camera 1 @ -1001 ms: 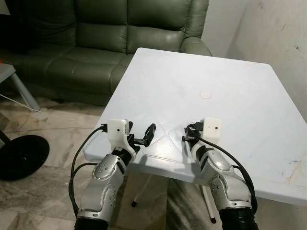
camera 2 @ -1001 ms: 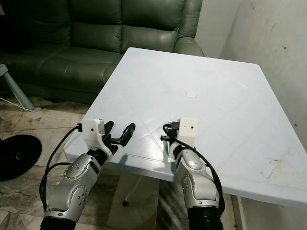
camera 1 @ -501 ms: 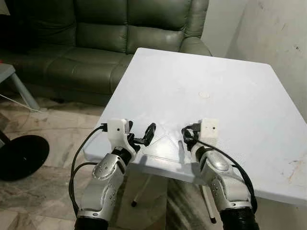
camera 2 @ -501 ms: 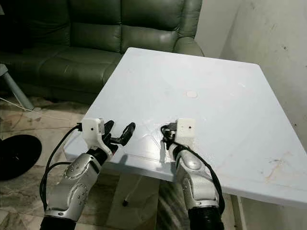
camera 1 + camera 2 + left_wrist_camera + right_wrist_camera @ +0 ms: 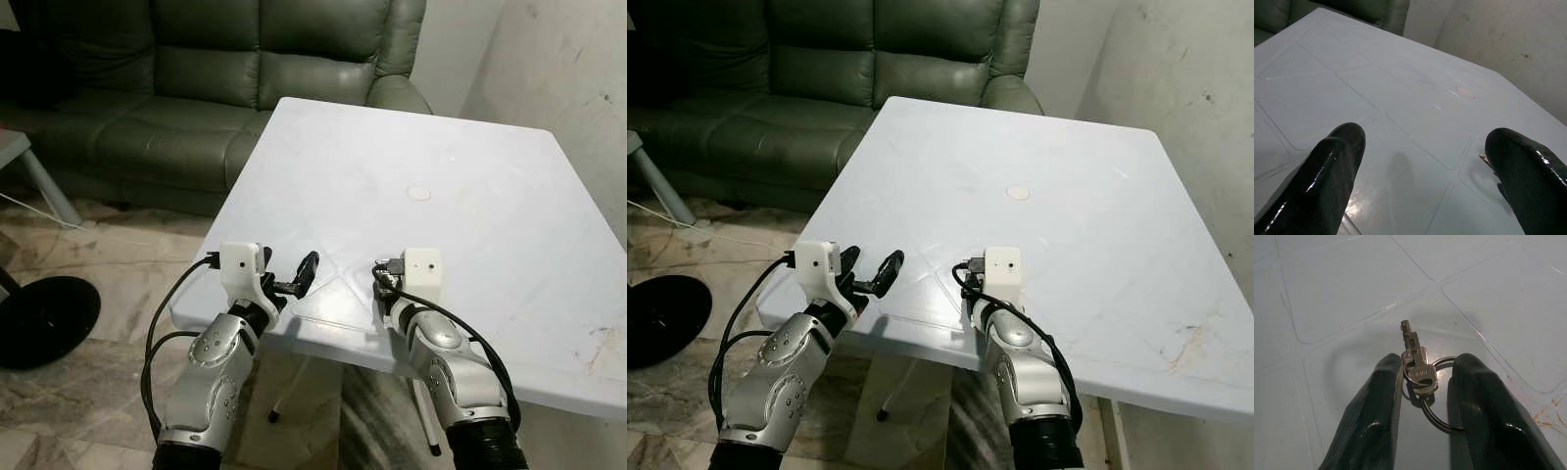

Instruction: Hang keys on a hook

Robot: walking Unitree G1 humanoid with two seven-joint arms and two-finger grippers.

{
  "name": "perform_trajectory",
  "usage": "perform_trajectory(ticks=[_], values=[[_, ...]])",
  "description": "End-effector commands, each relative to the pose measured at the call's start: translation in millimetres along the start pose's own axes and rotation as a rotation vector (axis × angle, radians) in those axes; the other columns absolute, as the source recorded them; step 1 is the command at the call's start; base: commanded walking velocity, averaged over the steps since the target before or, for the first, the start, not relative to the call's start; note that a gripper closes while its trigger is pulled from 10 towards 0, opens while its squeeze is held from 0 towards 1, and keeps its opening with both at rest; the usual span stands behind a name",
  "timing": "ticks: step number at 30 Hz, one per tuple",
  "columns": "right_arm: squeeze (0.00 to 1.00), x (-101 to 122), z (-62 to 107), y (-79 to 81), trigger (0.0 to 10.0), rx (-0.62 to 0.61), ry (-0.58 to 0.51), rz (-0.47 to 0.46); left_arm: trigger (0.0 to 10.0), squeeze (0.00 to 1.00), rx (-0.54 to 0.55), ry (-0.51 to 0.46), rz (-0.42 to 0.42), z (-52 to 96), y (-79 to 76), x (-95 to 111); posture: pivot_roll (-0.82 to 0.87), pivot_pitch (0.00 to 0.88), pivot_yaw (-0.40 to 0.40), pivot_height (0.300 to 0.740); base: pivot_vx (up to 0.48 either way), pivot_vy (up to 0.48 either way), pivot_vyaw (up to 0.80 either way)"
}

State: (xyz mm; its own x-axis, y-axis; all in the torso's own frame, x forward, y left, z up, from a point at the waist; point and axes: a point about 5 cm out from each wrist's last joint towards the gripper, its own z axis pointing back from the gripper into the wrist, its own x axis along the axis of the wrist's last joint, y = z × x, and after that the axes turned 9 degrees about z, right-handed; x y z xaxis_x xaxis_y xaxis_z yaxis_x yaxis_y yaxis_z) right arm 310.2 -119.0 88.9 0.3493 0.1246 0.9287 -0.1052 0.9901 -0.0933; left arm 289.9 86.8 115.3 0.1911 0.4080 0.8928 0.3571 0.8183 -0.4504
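Two small silver keys on a wire ring sit between the two black fingers of my right gripper (image 5: pixel 1425 366), just above the white table (image 5: pixel 441 147). The fingers (image 5: pixel 1383 396) close in on the key heads and the ring from both sides. From the head, the right wrist's white camera box (image 5: pixel 421 269) covers that gripper near the table's front edge. My left gripper (image 5: pixel 290 275) hovers open over the table's front left corner with nothing between its fingers (image 5: pixel 1337 161).
A dark green sofa (image 5: pixel 196 88) stands behind the table on the left. A stained white wall (image 5: pixel 558 59) runs along the right. A round black base (image 5: pixel 39 318) lies on the tiled floor at the left. A small round cap (image 5: pixel 419 193) marks the table's middle.
My right wrist has shifted slightly left and back toward me over the table's front edge. The left arm has stayed where it was.
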Motion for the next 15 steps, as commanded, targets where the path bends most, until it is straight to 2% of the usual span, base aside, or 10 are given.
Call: perform_trajectory(ticks=[1, 10, 12, 13, 15], values=[[0.00, 0, -1.4, 1.4, 10.0, 0.005, 0.011, 0.010, 10.0, 0.00, -0.020, 0.014, 0.026, -2.7, -8.2, -4, -0.01, 0.028, -0.068, 0.740, 0.000, 0.000, 0.00], [0.00, -5, -1.5, 0.2, 10.0, -0.028, 0.017, 0.065, 10.0, 0.00, -0.025, 0.014, 0.026, -2.9, -8.6, -4, -0.01, 0.029, -0.065, 0.740, 0.000, 0.000, 0.00], [0.00, -9, -1.5, -0.7, 10.0, -0.050, 0.042, 0.116, 10.0, 0.00, -0.025, 0.015, 0.025, -2.8, -8.9, -4, -0.01, 0.028, -0.063, 0.740, 0.000, 0.000, 0.00], [0.00, -11, -1.4, 0.0, 9.5, -0.050, 0.053, 0.125, 10.0, 0.00, -0.027, 0.016, 0.025, -2.6, -9.2, -4, -0.01, 0.028, -0.063, 0.740, 0.000, 0.000, 0.00], [0.00, -12, -1.5, 0.3, 9.5, -0.048, 0.058, 0.121, 10.0, 0.00, -0.028, 0.016, 0.026, -2.6, -9.4, -4, -0.01, 0.028, -0.063, 0.740, 0.000, 0.000, 0.00]])
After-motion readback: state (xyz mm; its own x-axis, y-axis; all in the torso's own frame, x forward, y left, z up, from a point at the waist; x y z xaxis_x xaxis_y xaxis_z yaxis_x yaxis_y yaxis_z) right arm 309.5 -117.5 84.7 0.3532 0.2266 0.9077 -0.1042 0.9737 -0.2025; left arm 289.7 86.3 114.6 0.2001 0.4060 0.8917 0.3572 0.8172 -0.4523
